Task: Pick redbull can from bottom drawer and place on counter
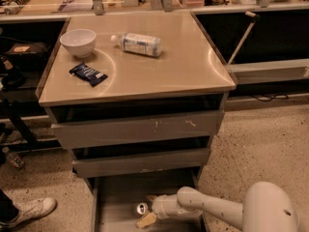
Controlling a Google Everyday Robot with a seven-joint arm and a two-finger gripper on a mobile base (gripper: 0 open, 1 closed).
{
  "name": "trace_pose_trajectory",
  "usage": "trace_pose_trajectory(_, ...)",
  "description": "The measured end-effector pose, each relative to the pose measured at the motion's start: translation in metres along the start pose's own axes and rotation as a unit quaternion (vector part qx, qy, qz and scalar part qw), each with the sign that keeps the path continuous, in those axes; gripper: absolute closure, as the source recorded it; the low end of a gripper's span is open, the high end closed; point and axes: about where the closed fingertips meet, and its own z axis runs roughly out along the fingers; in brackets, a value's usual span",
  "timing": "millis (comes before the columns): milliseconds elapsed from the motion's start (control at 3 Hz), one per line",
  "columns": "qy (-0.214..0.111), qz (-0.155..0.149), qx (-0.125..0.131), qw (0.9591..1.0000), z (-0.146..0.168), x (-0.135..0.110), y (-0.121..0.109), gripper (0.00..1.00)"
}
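- Speckled floor [263, 144] all round, and a steel cabinet square in the middle with its lowest drawer [118, 199] pulled out towards us.
- Down in that drawer is the hand [145, 210], low over the flat floor near the front.
- It's spread wide: one tan finger [146, 220] sits on the near side of the can [141, 207], and the other pokes out on the far side.
- The can stands upright between them with its shiny round top showing; whether the fingers touch it, I can't tell.
- The white arm [212, 209] runs back to the right, over the drawer's right side, to the rounded white body [273, 209] at the bottom corner.
- Above, the two upper drawers [140, 128] are slightly out, and the top one's front is scratched.
- Up on the bench [188, 71], a white bowl [77, 41] stands at the back left.
- A clear bottle [137, 43] lies on its side just right of the bowl, with its cap pointing towards it.
- A dark blue snack packet [88, 74] lies flat nearer the front, below the bowl.
- Off at the bottom left, a white shoe [26, 210] rests on the floor.
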Motion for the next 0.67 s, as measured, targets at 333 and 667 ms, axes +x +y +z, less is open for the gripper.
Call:
trace_pose_trajectory(333,0.0,0.0,0.0,1.0,0.0,0.0,0.0,0.42)
trace_pose_trajectory(667,0.0,0.0,0.0,1.0,0.0001,0.0,0.0001,0.65)
